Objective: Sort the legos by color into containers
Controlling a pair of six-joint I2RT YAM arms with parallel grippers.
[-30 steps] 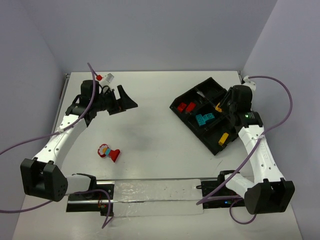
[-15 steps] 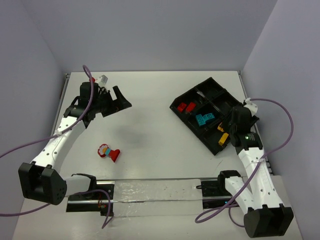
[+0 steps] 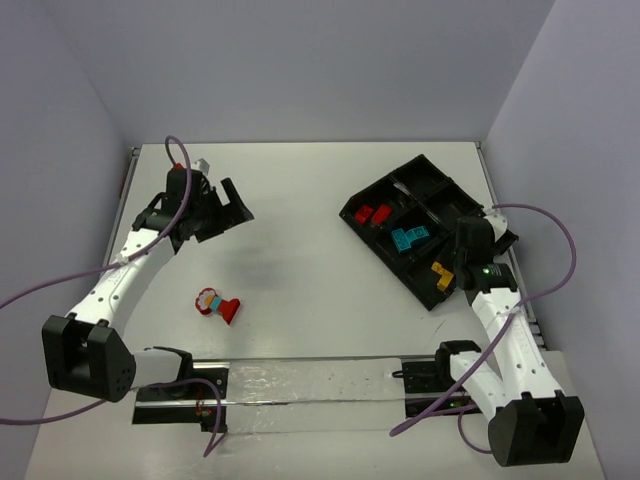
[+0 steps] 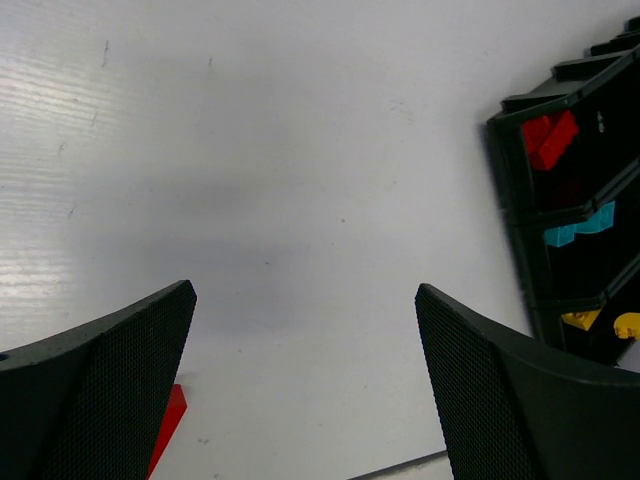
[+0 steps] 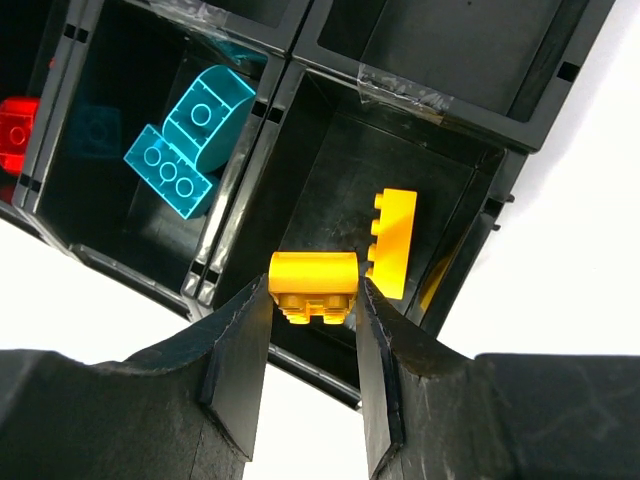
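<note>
The left gripper (image 3: 232,205) is hovering over bare white table (image 3: 300,200) with its jaws spread wide and nothing between them. In its wrist view a red sliver (image 4: 168,425) is peeking out beside the left finger, mostly hidden. From overhead, a small red, yellow and cyan toy is lying on the table, well apart from those jaws. Further right, the long black divided plastic tray (image 3: 385,260) is sitting at an angle: 1 compartment is holding red bricks (image 5: 15,122), cut off at the frame edge, the next is holding 2 cyan bricks (image 5: 190,140). The right gripper (image 5: 312,296) is pinching a small yellow brick (image 5: 313,272) over the near wall of the third compartment, where another yellow brick (image 5: 395,243) is lying.
</note>
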